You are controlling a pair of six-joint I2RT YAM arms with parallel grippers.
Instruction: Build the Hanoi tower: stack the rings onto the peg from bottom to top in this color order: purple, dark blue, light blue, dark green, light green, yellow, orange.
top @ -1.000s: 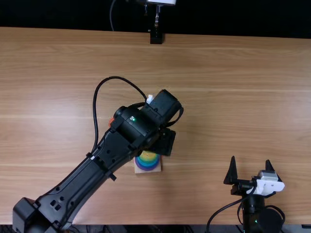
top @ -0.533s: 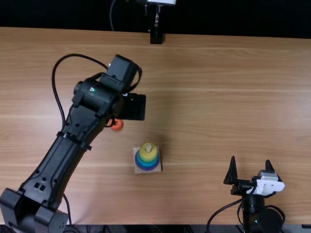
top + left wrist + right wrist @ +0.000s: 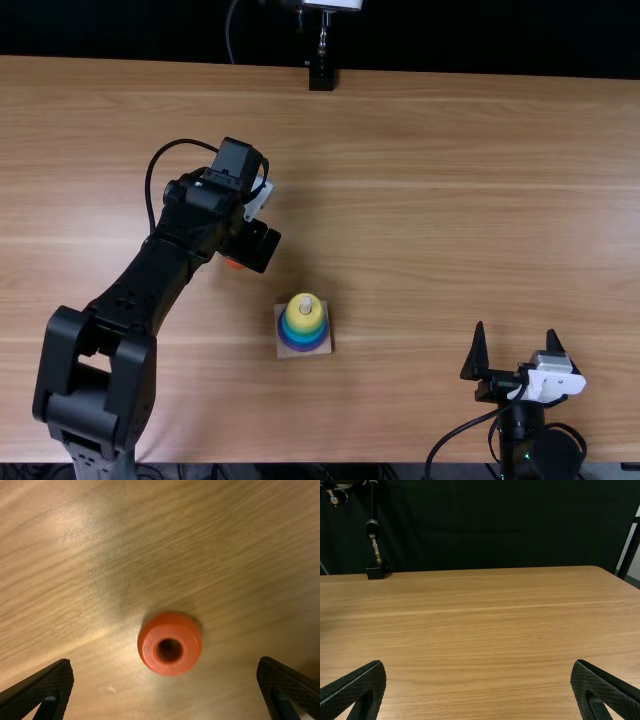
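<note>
The left gripper (image 3: 250, 243) is over the orange ring (image 3: 234, 264), which partly shows below it. In the left wrist view the open left gripper (image 3: 166, 661) has its fingers wide apart, with the orange ring (image 3: 181, 663) lying flat on the wood between and beyond them, untouched. The peg (image 3: 306, 302) rises through a stack with a yellow ring (image 3: 304, 321) uppermost; blue-toned and purple edges show under it on a square wooden base (image 3: 326, 349). Near the table's right front, the right gripper (image 3: 515, 328) stands open and holds nothing; its own view shows the right gripper (image 3: 479, 662) likewise.
The wooden table (image 3: 430, 230) stretches around the tower. A black stand foot (image 3: 322, 78) is at the table's far edge. The left arm's links and looping cable extend over the left side, left of the tower.
The left arm has swung from above the tower to the left, uncovering the rings, and its gripper is now over the orange ring. The right arm and the tower have stayed put.
</note>
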